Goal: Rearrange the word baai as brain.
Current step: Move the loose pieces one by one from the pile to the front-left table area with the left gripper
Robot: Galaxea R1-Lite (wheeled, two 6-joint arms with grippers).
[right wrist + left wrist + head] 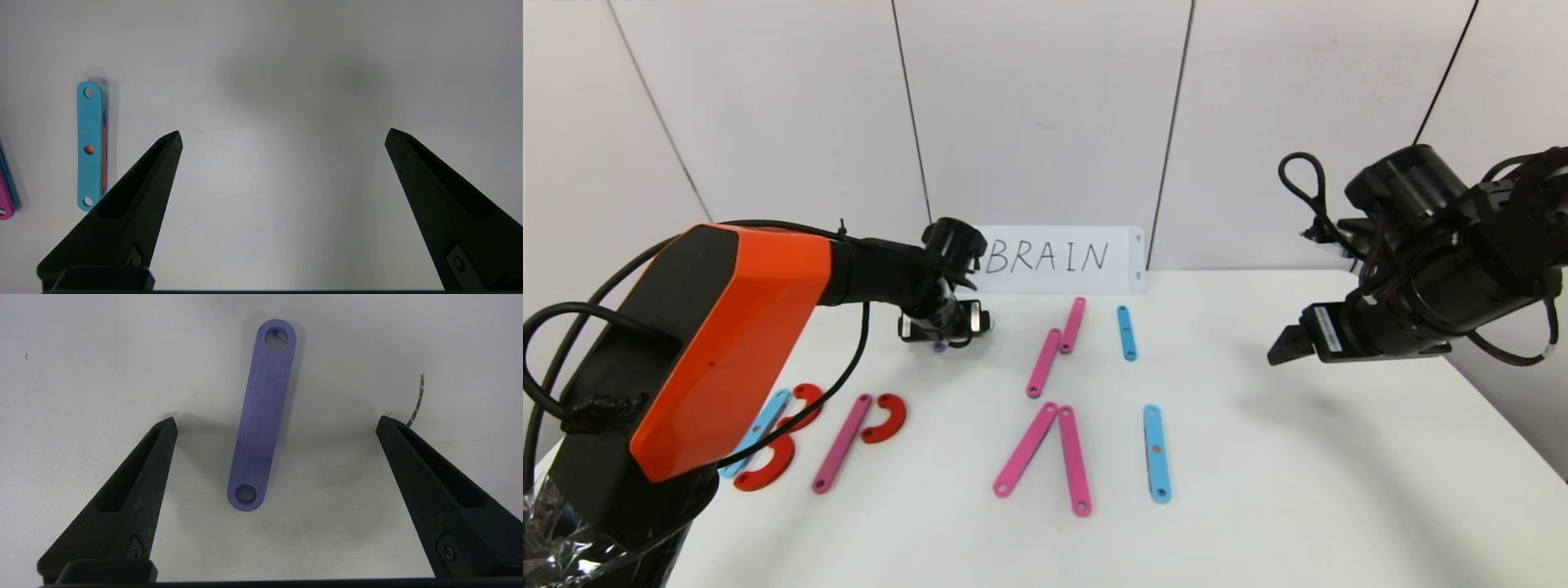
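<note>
The word of flat holed plastic strips and red C-shaped arcs lies spread across the white table [1258,490] in front of me, and I read it from my left: a light-blue strip [760,429] with two red arcs [768,472] against it, partly hidden behind my orange left arm, makes the first letter; just beside it a pink strip [842,443] with one red arc [887,417] touching its upper end makes the next shape; well to the right, two long pink strips [1049,460] meet at their far ends like a peak, and a light-blue strip with three holes [1156,452] lies upright near them. Farther back, near the white card handwritten BRAIN [1058,259], two more pink strips [1057,346] overlap end to end on a slant, with a short light-blue strip [1126,332] beside them. My left gripper [276,424] hangs low over the table left of that back row, fingers spread wide and gripping nothing, straddling a flat purple strip with a hole at each end [261,416] that lies between the two fingertips [163,437] without touching either. My right gripper [283,136] hovers above bare table at the right side, released and empty, the three-hole blue strip off to one side of it
</note>
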